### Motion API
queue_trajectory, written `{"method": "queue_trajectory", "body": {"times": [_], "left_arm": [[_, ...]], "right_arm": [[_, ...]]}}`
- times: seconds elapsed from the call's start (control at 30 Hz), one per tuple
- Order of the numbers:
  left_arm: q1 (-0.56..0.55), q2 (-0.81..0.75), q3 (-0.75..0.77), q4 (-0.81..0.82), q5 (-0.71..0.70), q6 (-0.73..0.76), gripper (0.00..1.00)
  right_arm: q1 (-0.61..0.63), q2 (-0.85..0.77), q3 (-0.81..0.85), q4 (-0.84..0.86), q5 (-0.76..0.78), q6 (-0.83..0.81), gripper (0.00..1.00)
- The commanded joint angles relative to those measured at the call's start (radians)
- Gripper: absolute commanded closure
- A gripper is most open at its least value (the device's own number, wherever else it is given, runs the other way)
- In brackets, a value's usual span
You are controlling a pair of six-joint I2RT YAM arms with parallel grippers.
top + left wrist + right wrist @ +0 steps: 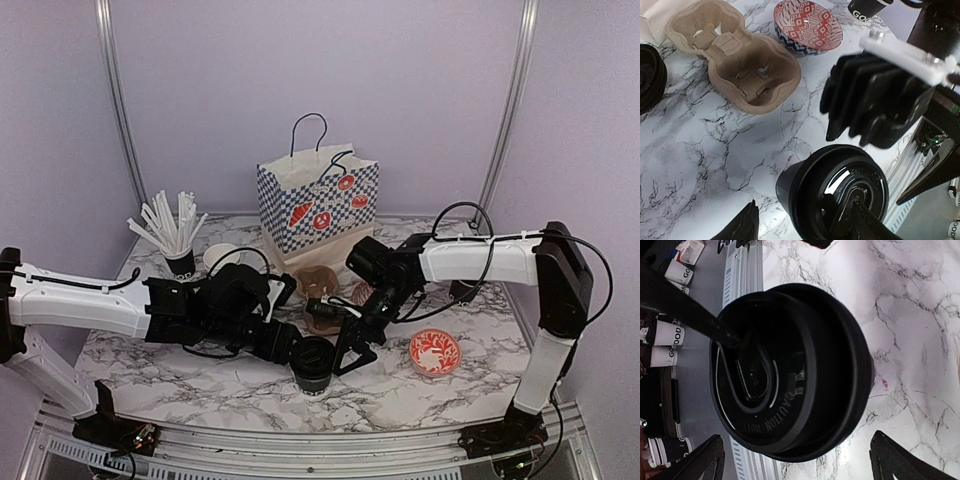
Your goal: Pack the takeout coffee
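A black takeout coffee cup [313, 364] with a black lid stands near the table's front edge. It is in the lower middle of the left wrist view [837, 192] and fills the right wrist view [790, 370]. My left gripper [291, 347] is open, with one finger [867, 225] lying on the lid and the other [740, 227] off to the cup's side. My right gripper [352, 346] is open, with its fingertips [905, 460] wide apart on either side of the cup and not touching it. A second black lidded cup [325, 312] sits at the back right, away from the brown cardboard carrier [318, 281].
A blue-checked paper bag [318, 205] stands at the back. One red-patterned bowl [435, 352] sits at the right and another [807, 25] by the carrier [735, 60]. A black cup of white straws [178, 240] is at the back left. The table's front rail [747, 270] is close.
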Motion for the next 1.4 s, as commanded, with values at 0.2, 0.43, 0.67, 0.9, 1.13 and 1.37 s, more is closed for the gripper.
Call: {"method": "queue_trajectory", "body": {"times": [0.2, 0.43, 0.67, 0.9, 1.13, 1.37], "left_arm": [[0.004, 0.026, -0.070, 0.115, 0.067, -0.064, 0.42], [0.004, 0.042, -0.098, 0.117, 0.080, -0.087, 0.49], [0.004, 0.058, -0.132, 0.112, 0.080, -0.114, 0.55], [0.002, -0.027, -0.039, 0.075, -0.010, 0.000, 0.31], [0.002, -0.095, 0.131, -0.007, -0.133, 0.188, 0.10], [0.005, -0.220, 0.146, -0.057, -0.568, 0.350, 0.01]], "right_arm": [[0.004, 0.050, 0.075, 0.019, 0.032, 0.020, 0.01], [0.004, 0.087, 0.067, 0.053, 0.194, 0.060, 0.01], [0.003, 0.090, 0.038, 0.106, 0.450, 0.085, 0.01], [0.003, -0.012, 0.129, -0.022, 0.148, -0.055, 0.01], [-0.005, -0.112, 0.191, -0.101, 0.205, -0.161, 0.01], [0.010, -0.257, 0.134, 0.000, 0.230, -0.404, 0.02]]}}
